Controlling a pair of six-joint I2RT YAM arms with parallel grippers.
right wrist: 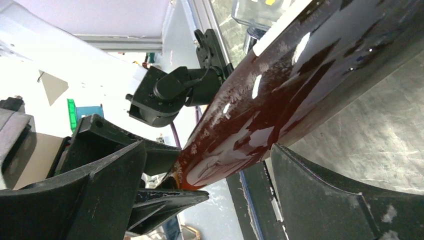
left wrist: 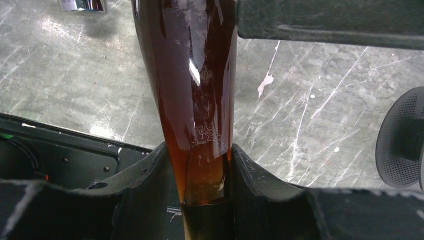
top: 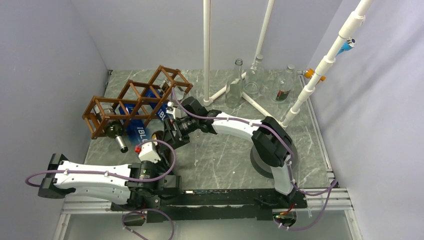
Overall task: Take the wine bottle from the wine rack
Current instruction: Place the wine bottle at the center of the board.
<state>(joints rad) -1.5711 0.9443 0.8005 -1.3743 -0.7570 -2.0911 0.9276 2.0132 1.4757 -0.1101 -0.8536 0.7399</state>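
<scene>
**Amber neck pinned, body by the rack's near side**

Amber glass of the wine bottle (left wrist: pixel 197 75) clenched at the neck by the left gripper (left wrist: pixel 200 167), dark fingers (left wrist: pixel 150 180) pressed in from both sides. Sensible place to grab: the narrowest part, on a bottle right at the wine rack (top: pixel 135 102).

Wide-spread right gripper (right wrist: pixel 207 150) straddling the shoulder without squeezing. Standing by as a cradle, probably, against a heavy end drooping.

Bottle lying low and slanted, neck toward the near edge, white-labelled body at the rack's near side. Hard to say how deep in a cell, if at all. Rack itself skewed across the far-left corner, with a silver-capped bottle (top: pixel 120 141) jutting from one cell. Worth watching: thin sticks, easily bumped by the load.

Now the surface: grey-green marbled table, white-veined, smooth, with a slight sheen. Pale lilac walls (top: pixel 45 60) on three sides. White pipe stand (top: pixel 206 50) at the far edge, clear glass bottles (top: pixel 235 82) huddled round its feet toward the far-right corner. Black mounting rail (top: pixel 225 197) along the near edge.
</scene>
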